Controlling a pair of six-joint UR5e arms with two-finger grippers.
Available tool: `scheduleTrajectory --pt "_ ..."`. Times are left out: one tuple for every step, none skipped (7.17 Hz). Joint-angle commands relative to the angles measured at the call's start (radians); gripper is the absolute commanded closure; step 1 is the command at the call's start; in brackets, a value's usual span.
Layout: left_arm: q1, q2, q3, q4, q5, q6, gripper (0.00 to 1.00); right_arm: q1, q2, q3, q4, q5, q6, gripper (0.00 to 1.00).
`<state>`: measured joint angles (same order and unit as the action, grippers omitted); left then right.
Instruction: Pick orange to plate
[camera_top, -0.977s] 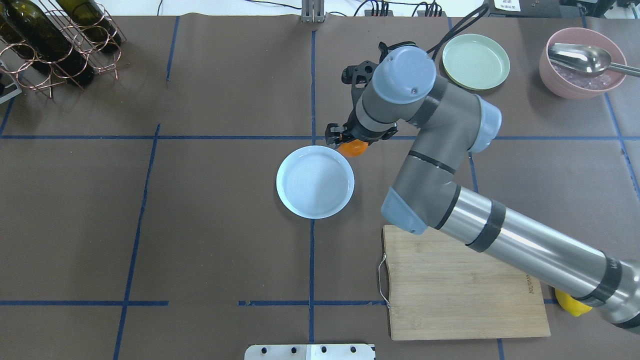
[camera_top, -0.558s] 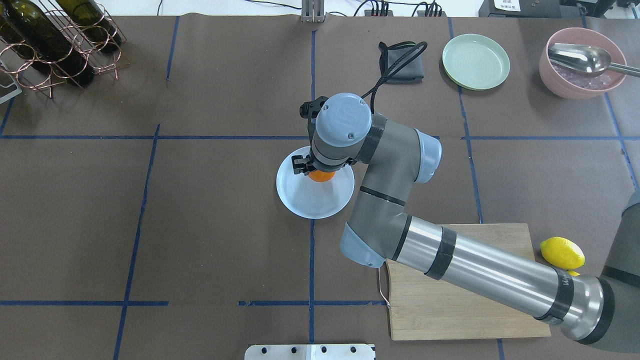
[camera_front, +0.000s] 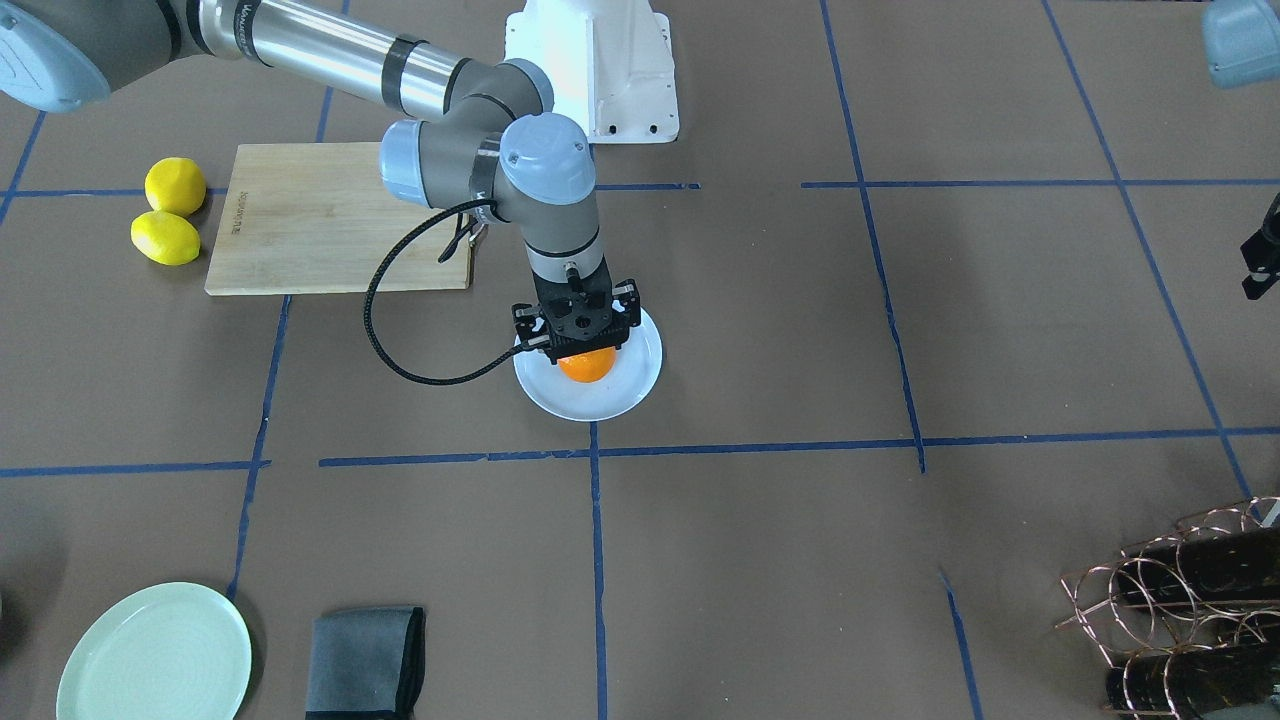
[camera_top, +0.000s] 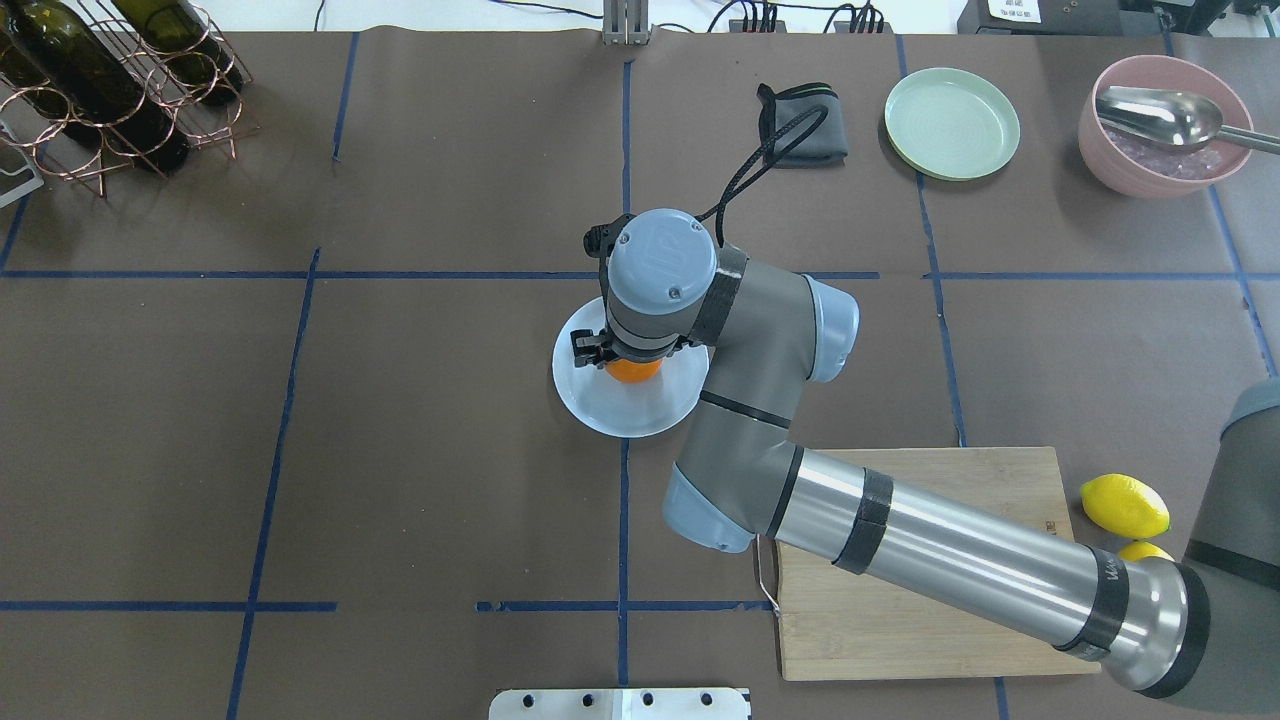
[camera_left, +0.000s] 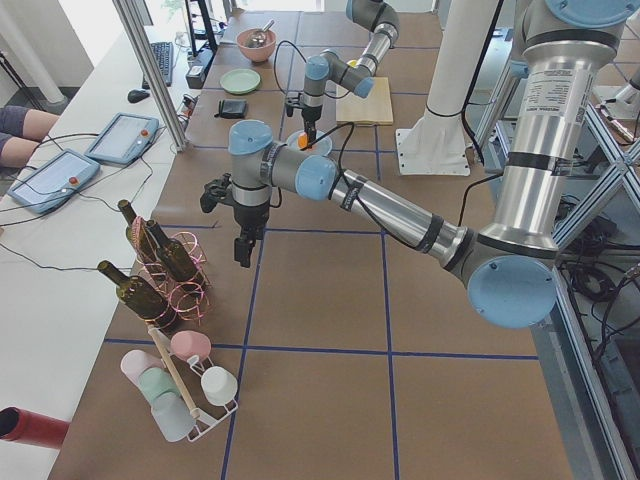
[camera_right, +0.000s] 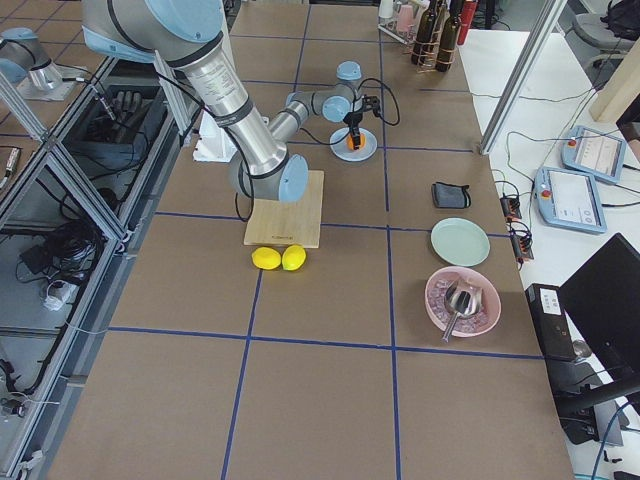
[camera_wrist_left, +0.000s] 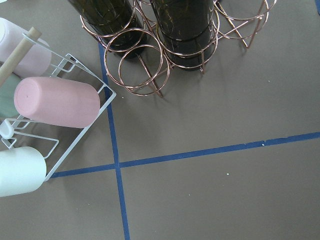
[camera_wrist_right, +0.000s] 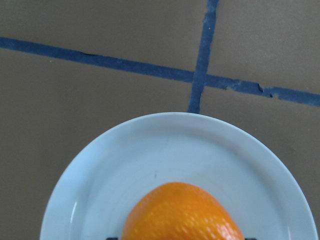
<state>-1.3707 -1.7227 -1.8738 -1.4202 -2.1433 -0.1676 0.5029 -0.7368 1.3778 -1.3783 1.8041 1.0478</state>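
Swung in from beyond the plate's far right rim a second ago, the right gripper (camera_top: 622, 358) now hangs over the plate (camera_top: 620, 418), and the move has uncovered a dark folded cloth (camera_top: 800, 130) and a lemon (camera_top: 1124, 506). Nearest the robot, the right forearm lies across the cutting board (camera_top: 900, 640) and hides a band of it; a second lemon (camera_top: 1145, 551) peeks out half covered by the elbow. Further out, the wrist housing blocks the overhead look at the fingers, so only part of the orange (camera_top: 633, 371) shows beneath it. The front-facing view shows more: the jaws are opening around the orange (camera_front: 586, 366), fingers pointing straight down, fruit over the plate's middle, toward the robot's side. Whether its underside touches the plate cannot be made out. The right wrist camera cuts the orange (camera_wrist_right: 182, 212) off at its bottom edge. Past that sit a green plate (camera_top: 952, 123) and a pink bowl (camera_top: 1110, 165). The left gripper (camera_left: 243, 248) points down by the wine rack (camera_top: 120, 90); its jaws are wide open.
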Motion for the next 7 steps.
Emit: scheduleTrajectory --pt "-0.017 0.0 0.011 -0.002 -0.001 0.022 0.0 0.043 0.029 0.036 -0.066 0.027 0.001 0.0" --pt "-0.034 0.0 0.016 0.001 -0.001 0.045 0.0 0.104 0.027 0.094 -0.114 0.096 -0.009 0.0" --pt "-0.069 0.002 0.03 0.009 -0.009 0.08 0.0 0.179 0.014 0.156 -0.198 0.16 -0.014 0.0" --pt "-0.124 0.029 0.066 0.009 -0.044 0.165 0.0 0.253 -0.034 0.232 -0.27 0.21 -0.053 0.0" --pt "-0.19 0.058 0.141 0.006 -0.119 0.271 0.0 0.338 -0.123 0.307 -0.3 0.277 -0.198 0.0" --pt "-0.218 0.096 0.212 -0.008 -0.203 0.334 0.0 0.435 -0.21 0.346 -0.301 0.36 -0.318 0.0" --pt "-0.218 0.153 0.222 -0.034 -0.248 0.373 0.0 0.518 -0.287 0.365 -0.301 0.417 -0.427 0.0"
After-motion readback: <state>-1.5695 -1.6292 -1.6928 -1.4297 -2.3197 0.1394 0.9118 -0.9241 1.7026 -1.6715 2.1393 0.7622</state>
